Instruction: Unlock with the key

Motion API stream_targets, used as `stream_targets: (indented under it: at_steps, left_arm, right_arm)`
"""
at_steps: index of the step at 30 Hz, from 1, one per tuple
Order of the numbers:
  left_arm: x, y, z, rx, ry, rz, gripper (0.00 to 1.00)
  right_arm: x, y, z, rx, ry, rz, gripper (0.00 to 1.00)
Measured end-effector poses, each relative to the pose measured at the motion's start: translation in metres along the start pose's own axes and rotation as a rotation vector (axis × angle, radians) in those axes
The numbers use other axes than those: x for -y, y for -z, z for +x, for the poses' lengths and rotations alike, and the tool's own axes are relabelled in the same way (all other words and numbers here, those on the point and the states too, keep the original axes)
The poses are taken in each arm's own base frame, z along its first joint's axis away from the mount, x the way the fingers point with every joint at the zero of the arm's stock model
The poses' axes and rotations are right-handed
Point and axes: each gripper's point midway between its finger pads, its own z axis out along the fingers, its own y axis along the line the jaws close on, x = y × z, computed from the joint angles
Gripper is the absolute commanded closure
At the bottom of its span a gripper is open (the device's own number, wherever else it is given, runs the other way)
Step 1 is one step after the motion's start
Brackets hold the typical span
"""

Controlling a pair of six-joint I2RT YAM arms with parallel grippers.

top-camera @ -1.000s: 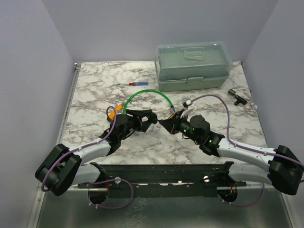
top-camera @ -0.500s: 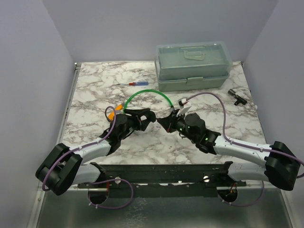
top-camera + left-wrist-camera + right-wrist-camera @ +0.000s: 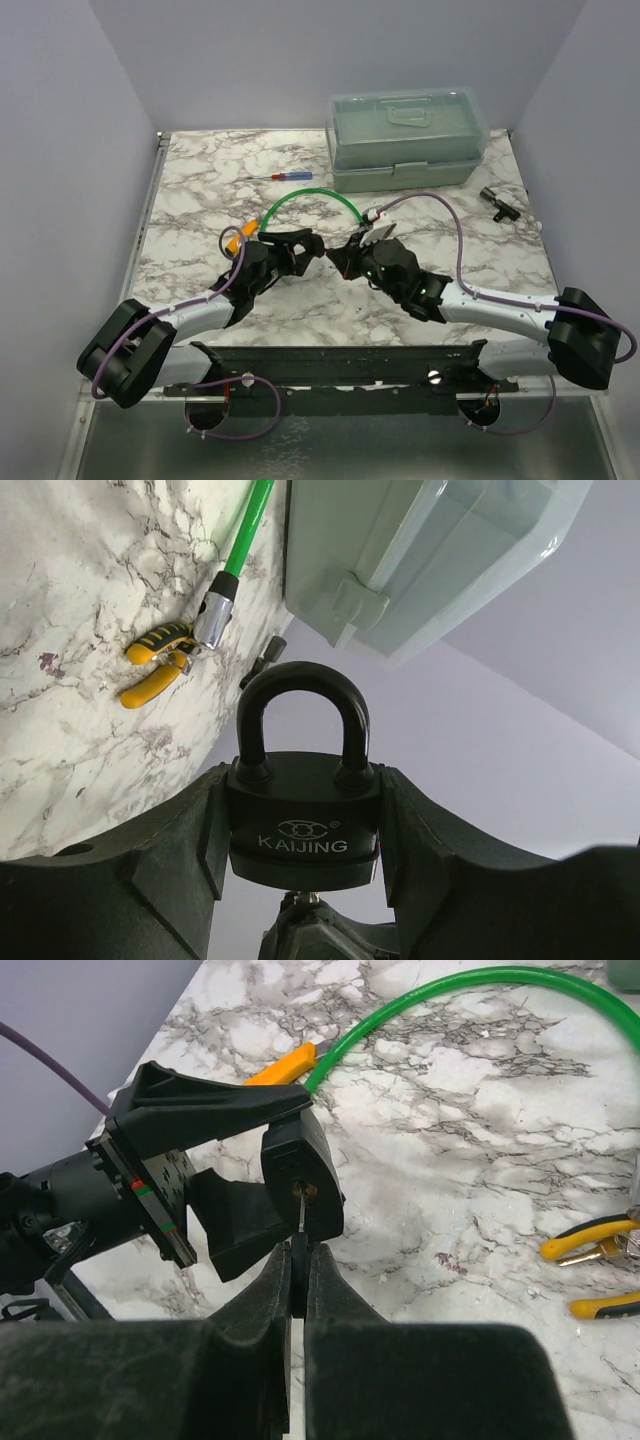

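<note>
My left gripper (image 3: 308, 246) is shut on a black padlock (image 3: 303, 818) marked KAIJING and holds it above the table, shackle closed. In the right wrist view the padlock (image 3: 300, 1175) shows its underside with the brass keyhole. My right gripper (image 3: 298, 1252) is shut on the key (image 3: 299, 1238); the dark head is pinched between the fingers and the silver blade tip sits in the keyhole. From above, the two grippers meet tip to tip near the table's middle, right gripper (image 3: 338, 256) facing the left one.
A green cable (image 3: 310, 195) arcs behind the grippers. Yellow-handled pliers (image 3: 595, 1250) lie to the right, also in the left wrist view (image 3: 155, 660). A pale green toolbox (image 3: 405, 140) stands at the back. A red-and-blue screwdriver (image 3: 280, 177) and a small black part (image 3: 497, 203) lie nearby.
My right gripper has moved left toward the left gripper, bringing the key's blade up to the padlock's keyhole. The left arm has barely moved.
</note>
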Motion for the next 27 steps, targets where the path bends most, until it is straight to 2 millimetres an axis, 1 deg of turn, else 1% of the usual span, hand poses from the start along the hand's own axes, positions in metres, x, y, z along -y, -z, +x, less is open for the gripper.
stream_targets:
  at_steps: [5, 10, 18, 27]
  left_arm:
    - [-0.0009, -0.0007, -0.0043, 0.020, 0.005, 0.002, 1.00]
    - [-0.0050, 0.0012, -0.0057, 0.023, 0.009, -0.004, 1.00]
    - [-0.0020, 0.0047, -0.0055, 0.028, 0.010, 0.006, 1.00]
    - [-0.0037, 0.0053, -0.0056, 0.032, 0.009, -0.001, 1.00]
  right_arm:
    - [-0.0031, -0.0033, 0.0018, -0.002, 0.030, 0.012, 1.00]
    - [-0.0034, -0.0020, 0.0055, -0.008, 0.053, 0.026, 1.00]
    - [-0.0043, -0.0012, 0.0033, -0.003, 0.060, 0.033, 1.00]
    - [-0.0035, -0.0014, 0.0036, -0.003, 0.072, 0.037, 1.00]
